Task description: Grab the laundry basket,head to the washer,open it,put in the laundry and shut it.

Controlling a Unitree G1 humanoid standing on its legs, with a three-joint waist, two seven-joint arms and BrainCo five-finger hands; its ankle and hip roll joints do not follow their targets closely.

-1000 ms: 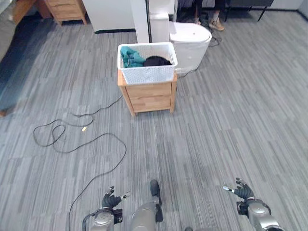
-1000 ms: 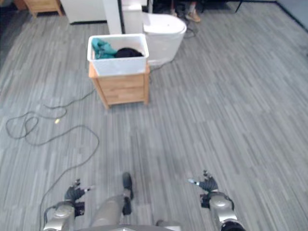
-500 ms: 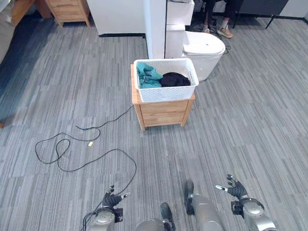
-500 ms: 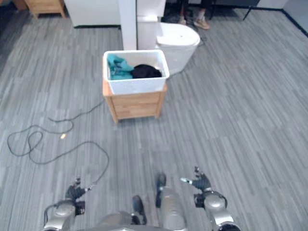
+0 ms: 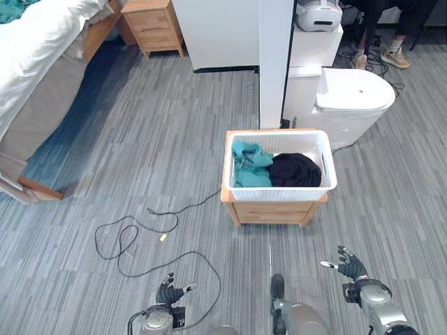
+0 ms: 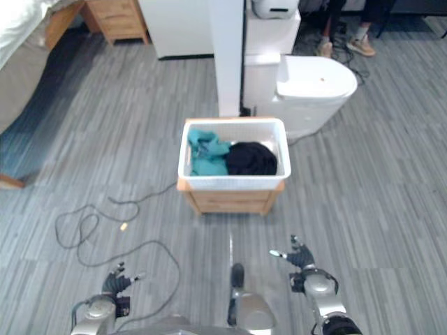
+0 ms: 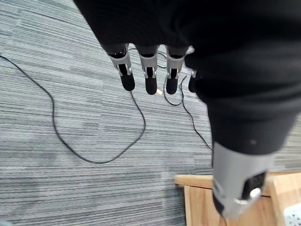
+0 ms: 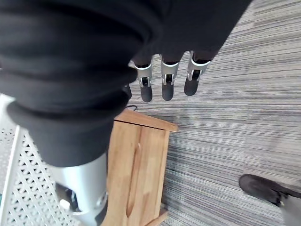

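The white laundry basket [image 5: 279, 166] sits on a small wooden nightstand [image 5: 274, 209], long axis crosswise, ahead of and between the left hand [image 5: 167, 292] and right hand [image 5: 350, 266], both relaxed and empty.

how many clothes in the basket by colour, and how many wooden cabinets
teal clothes: 1
black clothes: 1
wooden cabinets: 2, one under the white basket at, one by the bed
total: 4
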